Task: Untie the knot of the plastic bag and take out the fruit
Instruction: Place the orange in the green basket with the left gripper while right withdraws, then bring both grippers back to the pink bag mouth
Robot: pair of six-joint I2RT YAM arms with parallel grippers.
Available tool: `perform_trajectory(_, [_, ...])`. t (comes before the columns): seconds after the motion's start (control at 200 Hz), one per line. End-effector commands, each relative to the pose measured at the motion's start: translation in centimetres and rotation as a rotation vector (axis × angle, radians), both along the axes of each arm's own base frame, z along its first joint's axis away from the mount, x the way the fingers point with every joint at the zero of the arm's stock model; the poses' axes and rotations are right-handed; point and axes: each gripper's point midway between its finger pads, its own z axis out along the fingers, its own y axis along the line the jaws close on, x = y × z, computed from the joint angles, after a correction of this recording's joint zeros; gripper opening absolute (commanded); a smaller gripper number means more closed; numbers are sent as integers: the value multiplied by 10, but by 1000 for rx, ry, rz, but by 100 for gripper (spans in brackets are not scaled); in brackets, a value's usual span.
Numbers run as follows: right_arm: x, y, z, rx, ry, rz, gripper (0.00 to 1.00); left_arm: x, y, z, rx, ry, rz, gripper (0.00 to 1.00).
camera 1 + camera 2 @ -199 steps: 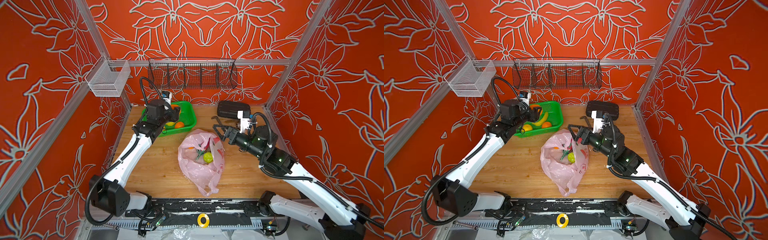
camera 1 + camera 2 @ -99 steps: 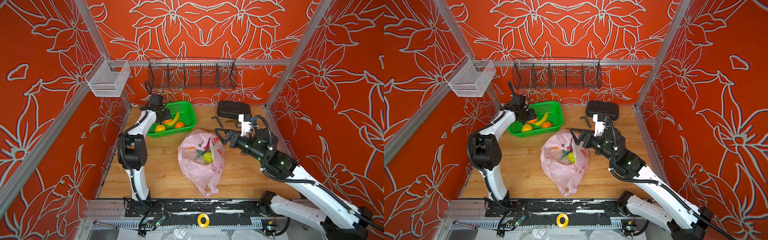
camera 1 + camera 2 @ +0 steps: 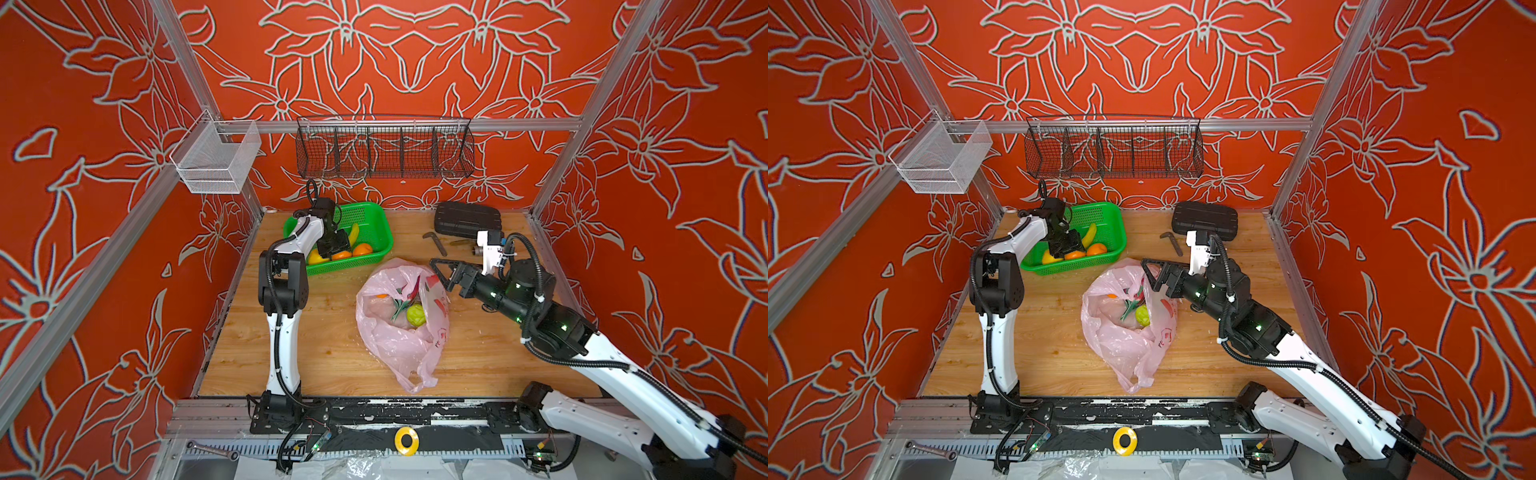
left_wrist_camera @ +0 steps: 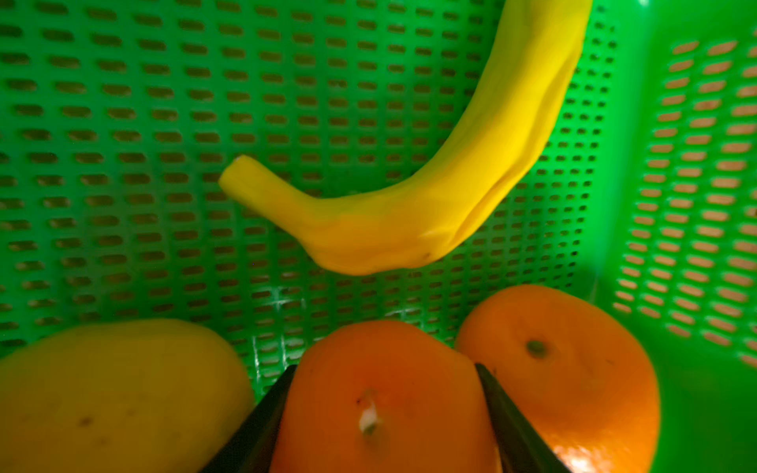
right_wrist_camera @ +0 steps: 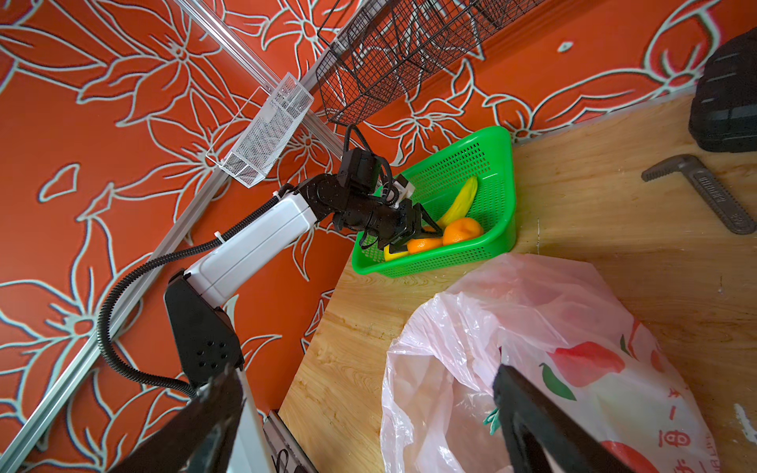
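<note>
In the green basket [image 3: 374,216], L gripper [image 4: 385,368] clasps an orange [image 4: 381,422], three other fruit [image 4: 573,368] already out; R gripper [image 3: 439,272] gapes wide, empty, at plastic bag [image 3: 395,345]'s untied mouth. More fruit still inside.

The table [image 3: 332,357] is a light wood board. Sitting straight on it:

- A green basket [image 3: 353,265] is in the far left corner.
- A black case [image 3: 467,218] is at the far edge, right of the middle.
- A grey L-shaped tool [image 3: 434,242] lies just on the near side of the case.
- The pink bag [image 3: 399,345] sprawls across the middle, with its far end close to the basket.
- There's maybe a small metal bit [image 3: 460,241] just right of the tool, but it's kinda hard to make out.
</note>
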Motion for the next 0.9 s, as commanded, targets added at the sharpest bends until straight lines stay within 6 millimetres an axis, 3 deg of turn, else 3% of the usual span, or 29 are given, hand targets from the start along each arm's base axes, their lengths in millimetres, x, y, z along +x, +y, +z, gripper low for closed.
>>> perform_trajectory(0.0, [1, -6, 2, 9, -7, -22, 97, -10, 2, -5, 15, 53, 0, 64])
perform_trajectory(0.185, [1, -5, 2, 5, -6, -22, 97, -12, 1, 5, 8, 20, -2, 85])
perform_trajectory(0.39, [1, -2, 2, 1, -1, -8, 97, -18, 6, 35, 28, -51, 15, 90])
perform_trajectory(0.636, [1, 4, -13, -72, 32, 27, 95, -39, -5, 115, -58, -228, 22, 91])
perform_trajectory(0.801, [-2, 21, -29, -126, 80, 110, 86, -75, -23, 170, -175, -352, 3, 90])
perform_trajectory(0.896, [-4, 34, -40, -174, 111, 168, 82, -103, -40, 189, -229, -408, -24, 90])
